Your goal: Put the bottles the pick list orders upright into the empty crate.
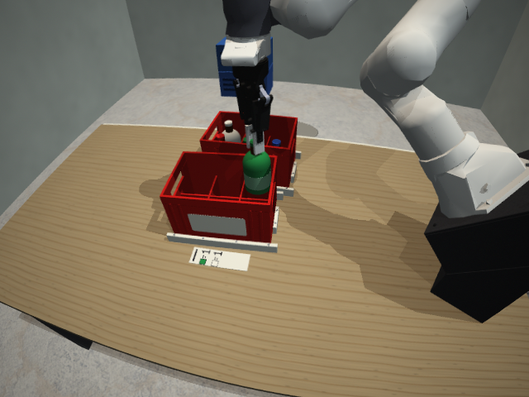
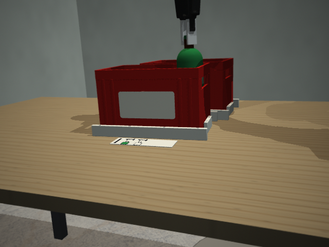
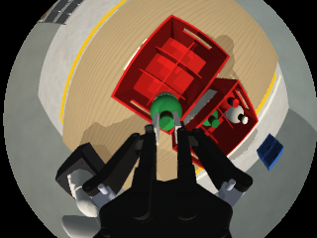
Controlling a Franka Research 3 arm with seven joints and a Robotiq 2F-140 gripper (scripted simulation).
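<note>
My gripper (image 1: pixel 254 147) (image 2: pixel 188 39) (image 3: pixel 165 118) is shut on the neck of a green bottle (image 1: pixel 256 163) (image 2: pixel 189 58) (image 3: pixel 165 105) with a pale label. The bottle is upright, partly inside the front crate (image 1: pixel 170 213) (image 2: pixel 148 82) (image 3: pixel 129 86), over its right rear compartment. Its base is hidden. The crate's other visible compartments are empty. The rear crate (image 1: pixel 283 128) (image 2: pixel 221 90) holds a white bottle (image 1: pixel 231 136) (image 3: pixel 234 115), a red-capped one (image 1: pixel 219 136) (image 3: pixel 233 101), a green one (image 3: pixel 212 119) and a blue-capped one (image 1: pixel 276 141). The pick list (image 1: pixel 235 259) (image 2: pixel 162 143) shows green 1, white 1.
A low white rail (image 1: pixel 221 242) (image 2: pixel 148 132) runs along the front crate's near side, between it and the list. More short rails stand at the crates' right sides. The robot base (image 1: pixel 478 247) is at the right. A blue crate stack (image 1: pixel 228 83) (image 3: pixel 270 151) stands beyond the table.
</note>
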